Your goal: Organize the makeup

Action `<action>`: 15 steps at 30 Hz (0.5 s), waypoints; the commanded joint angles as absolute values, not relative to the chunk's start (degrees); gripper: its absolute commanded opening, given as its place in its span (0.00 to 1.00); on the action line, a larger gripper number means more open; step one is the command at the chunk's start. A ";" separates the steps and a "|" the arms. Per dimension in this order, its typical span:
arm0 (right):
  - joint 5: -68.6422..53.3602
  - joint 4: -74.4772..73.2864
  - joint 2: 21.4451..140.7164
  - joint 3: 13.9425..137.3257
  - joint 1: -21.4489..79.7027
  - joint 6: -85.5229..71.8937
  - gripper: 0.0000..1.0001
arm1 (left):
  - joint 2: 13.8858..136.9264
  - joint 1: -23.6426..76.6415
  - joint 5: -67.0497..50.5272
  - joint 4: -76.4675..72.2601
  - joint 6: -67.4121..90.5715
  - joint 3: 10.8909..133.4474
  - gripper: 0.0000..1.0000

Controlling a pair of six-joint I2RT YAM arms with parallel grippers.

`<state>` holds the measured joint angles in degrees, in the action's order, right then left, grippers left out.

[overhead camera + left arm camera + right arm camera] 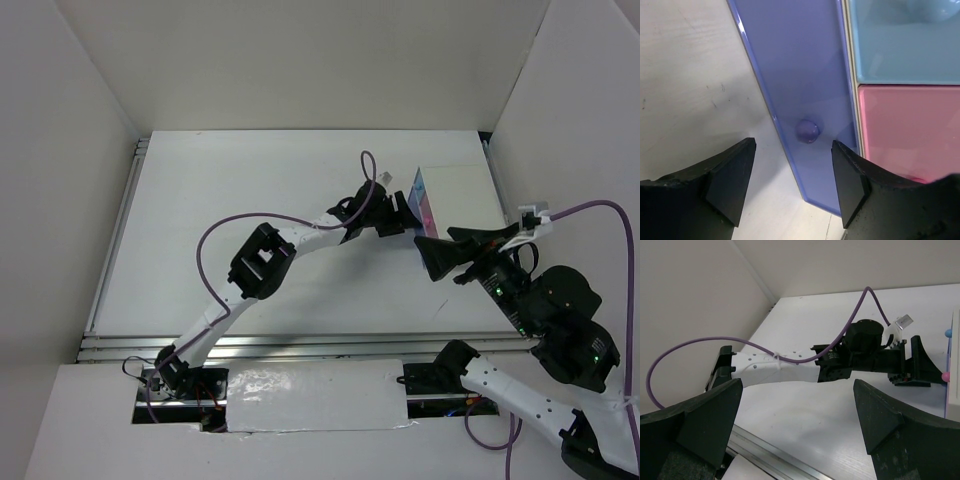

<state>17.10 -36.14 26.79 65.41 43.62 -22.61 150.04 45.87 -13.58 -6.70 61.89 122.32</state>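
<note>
A white drawer box [455, 195] sits at the far right of the bench [250, 220]. The left jaws stand released either side of the knob [807, 131] on its purple drawer [800, 75], touching nothing. That drawer front sits flush with the box, shut. The right jaws hang wide apart nearby, empty. No makeup shows anywhere; it may lie inside the box. Drawer handling seems the step in hand. The next move calls for closing squarely on the knob, or backing straight off.

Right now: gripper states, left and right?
Left gripper: open, jaws either side of the purple knob, not touching it.
Right gripper: open, holding nothing.
</note>
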 commanded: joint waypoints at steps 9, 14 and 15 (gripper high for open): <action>18.54 -37.44 27.77 64.42 43.51 -22.67 1.00 | 129.94 44.56 10.91 5.69 58.29 104.17 0.92; 25.30 -43.84 29.35 68.98 43.42 -25.83 1.00 | 104.45 42.02 30.74 22.13 49.34 90.47 0.99; 26.44 -45.34 29.62 69.86 43.50 -25.93 1.00 | 97.45 40.71 34.94 27.37 47.91 89.31 0.99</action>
